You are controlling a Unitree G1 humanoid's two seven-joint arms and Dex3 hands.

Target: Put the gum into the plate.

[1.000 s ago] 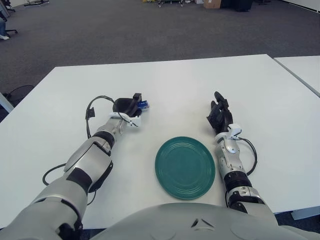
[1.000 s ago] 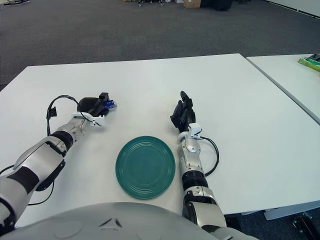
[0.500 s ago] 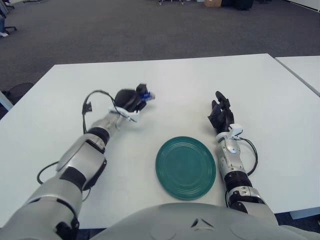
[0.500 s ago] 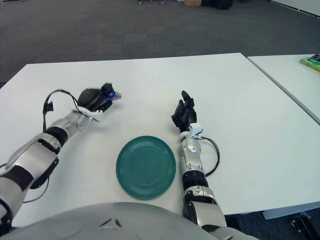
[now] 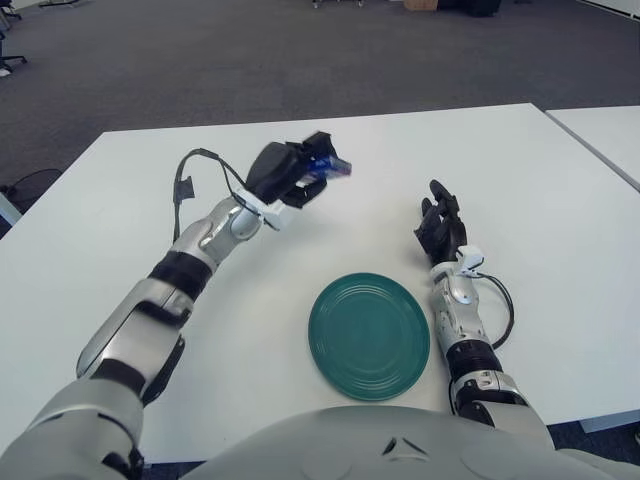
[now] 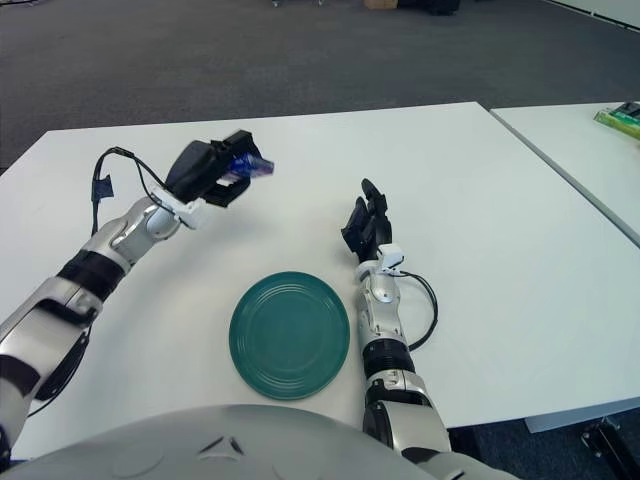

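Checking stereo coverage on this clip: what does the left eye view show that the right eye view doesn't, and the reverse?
Only the left eye view shows a chair base on the floor at far left. Only the right eye view shows a green object on the neighbouring table. Both show the left hand raised, holding the blue gum beyond the green plate, and the right hand resting on the white table.

Gum aloft, plate waiting

My left hand pinches the small blue gum above the table, at 11 o'clock from the round green plate.
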